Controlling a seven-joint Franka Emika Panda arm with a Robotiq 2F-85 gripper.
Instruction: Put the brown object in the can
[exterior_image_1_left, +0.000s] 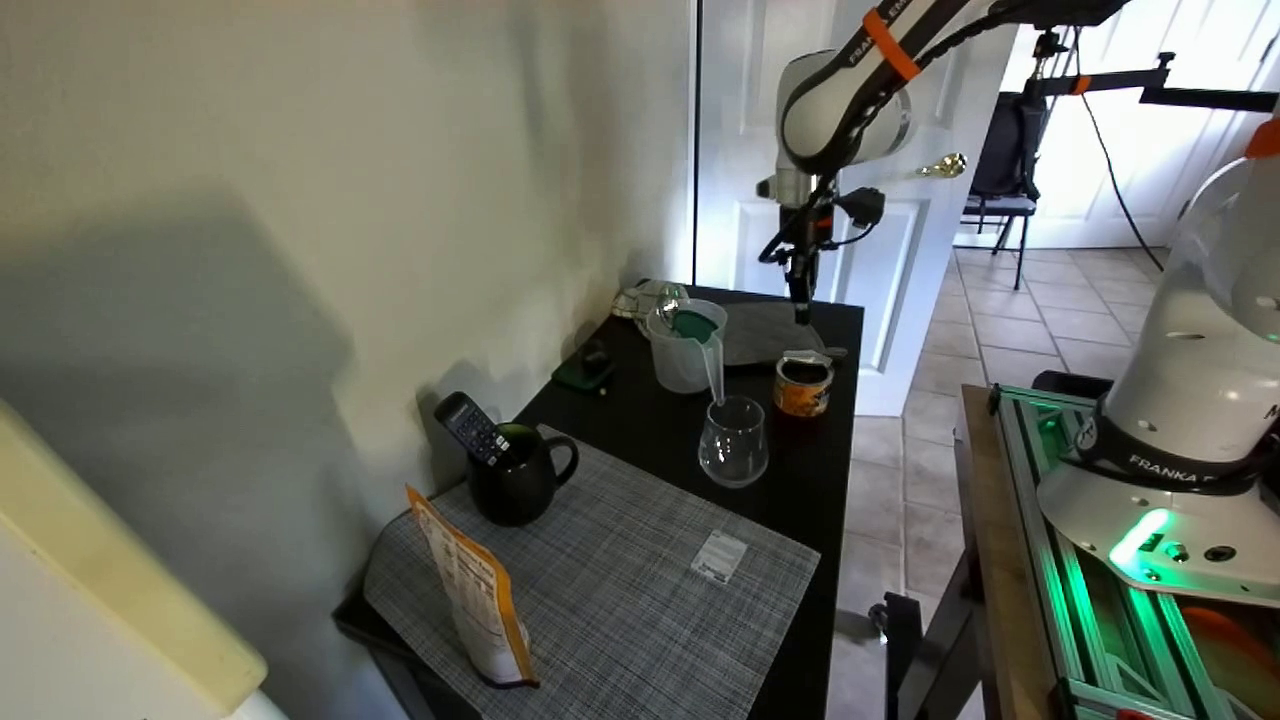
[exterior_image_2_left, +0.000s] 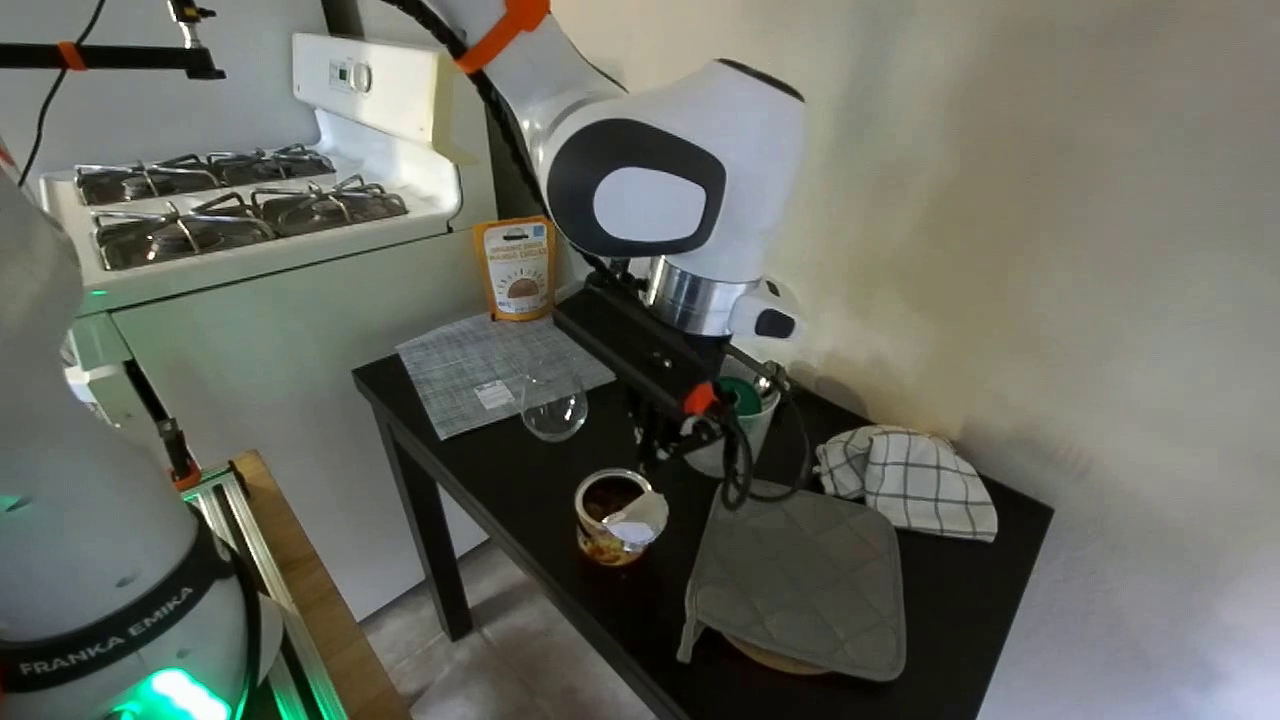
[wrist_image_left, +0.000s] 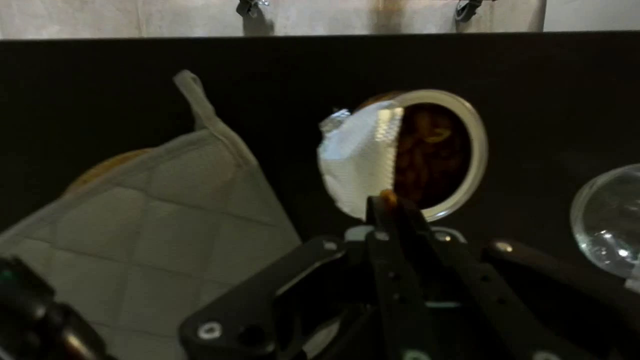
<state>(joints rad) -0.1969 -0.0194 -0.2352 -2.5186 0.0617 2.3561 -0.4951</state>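
Gripper (wrist_image_left: 391, 206) is holding a small brown piece (wrist_image_left: 388, 197) above the bench (exterior_image_1_left: 800, 475), near the can (exterior_image_1_left: 802, 397).
Fingers (wrist_image_left: 378, 227) are standing almost together, pinching the piece at the tips. The can is standing upright close to the bench edge facing the robot base (exterior_image_1_left: 1180, 400), its foil lid (wrist_image_left: 356, 160) partly peeled back. A grey pot holder (exterior_image_2_left: 800, 590) is lying toward the bench edge by the door (exterior_image_1_left: 905, 255).
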